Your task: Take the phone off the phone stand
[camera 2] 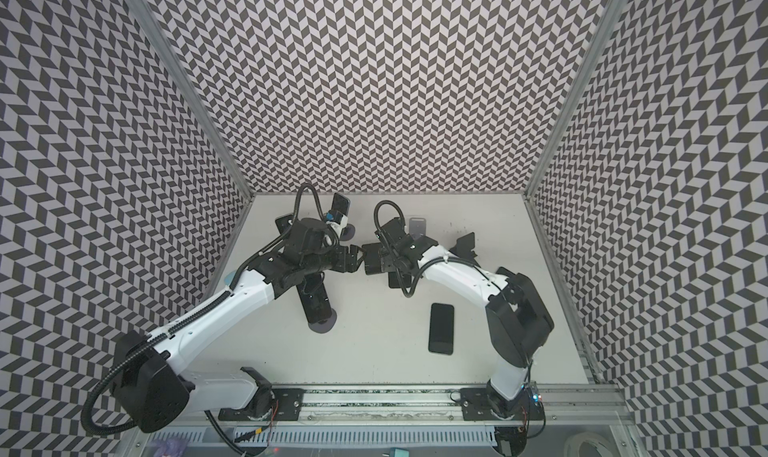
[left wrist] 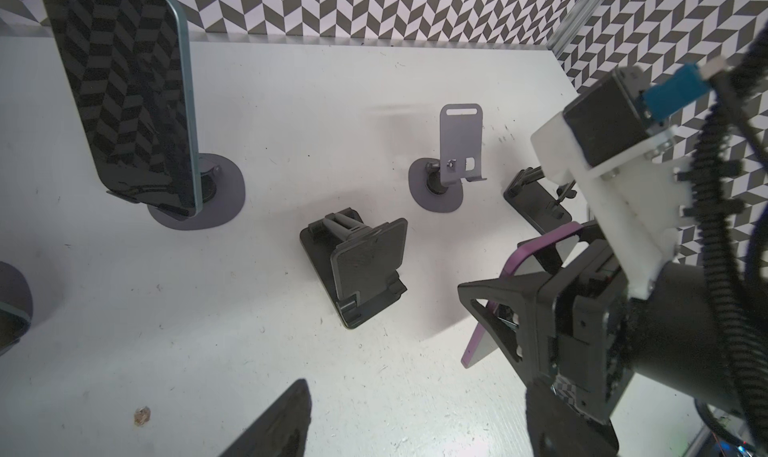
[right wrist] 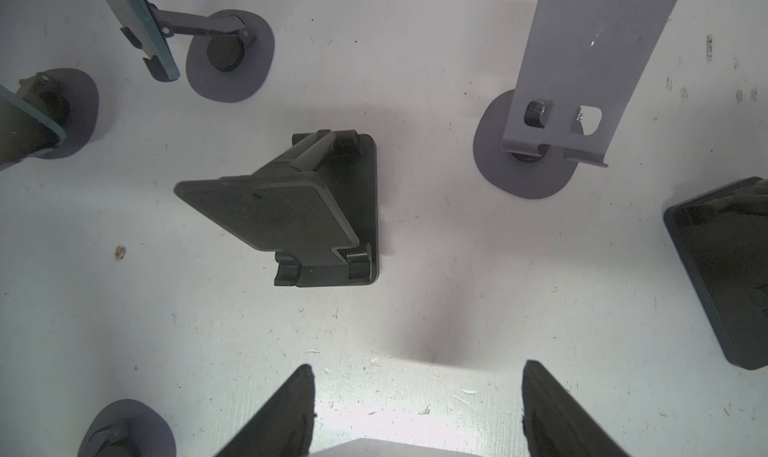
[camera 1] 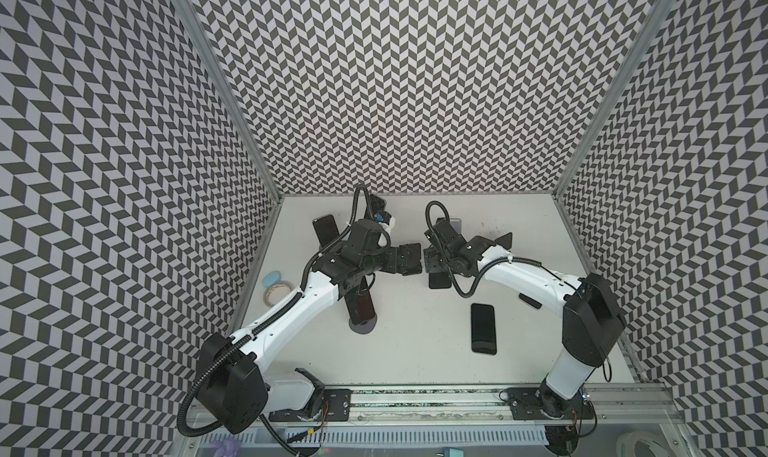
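My right gripper [camera 1: 432, 260] [right wrist: 417, 413] hangs above mid-table, shut on a purple-edged phone [left wrist: 536, 251]. The phone slants down toward the table and is clear of every stand. Its pale face shows between the fingers [right wrist: 395, 448]. An empty black phone stand [right wrist: 299, 218] [left wrist: 357, 268] sits ahead of it, with an empty grey stand [right wrist: 582, 72] [left wrist: 457, 151] further back. My left gripper [camera 1: 411, 260] [left wrist: 415, 426] faces the right one, tip to tip. It is open with only bare table between its fingers.
Teal-edged phones still rest on grey round-based stands at the left [left wrist: 129, 89] [camera 1: 359, 305]. A black phone [camera 1: 483, 328] lies flat at front right. Another black stand [camera 1: 505, 239] sits at the right. A tape roll [camera 1: 276, 295] lies by the left wall.
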Tool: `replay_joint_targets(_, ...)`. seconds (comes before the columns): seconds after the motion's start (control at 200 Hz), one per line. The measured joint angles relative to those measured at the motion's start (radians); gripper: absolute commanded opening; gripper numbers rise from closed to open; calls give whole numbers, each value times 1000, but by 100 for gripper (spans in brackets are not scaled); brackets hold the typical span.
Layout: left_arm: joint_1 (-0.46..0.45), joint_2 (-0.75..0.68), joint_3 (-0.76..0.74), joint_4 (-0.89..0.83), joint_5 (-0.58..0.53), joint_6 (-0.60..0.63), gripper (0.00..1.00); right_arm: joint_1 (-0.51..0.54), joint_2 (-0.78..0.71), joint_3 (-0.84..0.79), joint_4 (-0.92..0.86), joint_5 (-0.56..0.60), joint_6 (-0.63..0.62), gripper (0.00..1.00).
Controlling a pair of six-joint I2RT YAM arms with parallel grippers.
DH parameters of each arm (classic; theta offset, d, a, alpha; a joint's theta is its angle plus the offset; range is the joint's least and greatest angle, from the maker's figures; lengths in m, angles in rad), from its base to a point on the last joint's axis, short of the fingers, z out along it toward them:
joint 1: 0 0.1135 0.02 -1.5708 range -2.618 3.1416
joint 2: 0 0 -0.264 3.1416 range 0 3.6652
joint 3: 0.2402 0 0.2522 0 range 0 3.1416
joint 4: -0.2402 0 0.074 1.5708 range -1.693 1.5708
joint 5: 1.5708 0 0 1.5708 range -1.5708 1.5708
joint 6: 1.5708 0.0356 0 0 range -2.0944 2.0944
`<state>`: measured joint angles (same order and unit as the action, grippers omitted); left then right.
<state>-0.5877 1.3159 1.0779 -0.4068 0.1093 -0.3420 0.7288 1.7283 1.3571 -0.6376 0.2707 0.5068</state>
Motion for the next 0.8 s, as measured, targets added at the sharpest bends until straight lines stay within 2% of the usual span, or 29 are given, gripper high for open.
replay_joint_targets(0.461, -36, -18, -10, 2, -17, -38, 81, 0, -110, -93, -13, -43, 47, 50)
replay_joint_targets(0.796, -87, -18, -10, -3, -32, -42, 81, 0, -124, -132, -18, -101, 87, 50)
